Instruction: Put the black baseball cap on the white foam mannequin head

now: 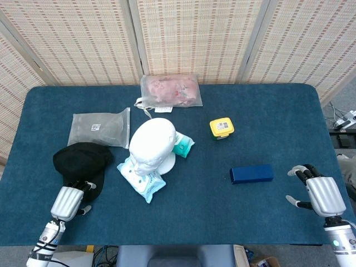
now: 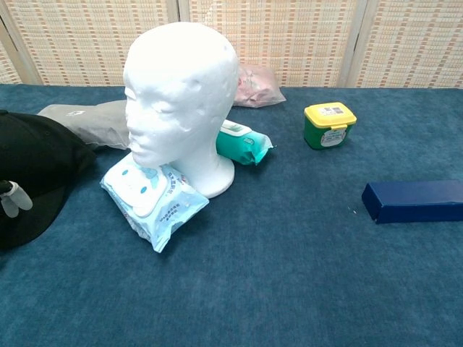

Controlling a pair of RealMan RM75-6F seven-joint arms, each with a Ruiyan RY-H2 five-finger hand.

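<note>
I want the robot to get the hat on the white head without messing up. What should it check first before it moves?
1. Black baseball cap lies free on the table: ok.
2. Left hand at the cap's near edge: ok.
3. Left hand really gripping the cap: cannot tell.
4. White foam mannequin head upright: ok.
5. Top of the head bare: ok.
6. Right hand open and away from the head: ok.
</note>
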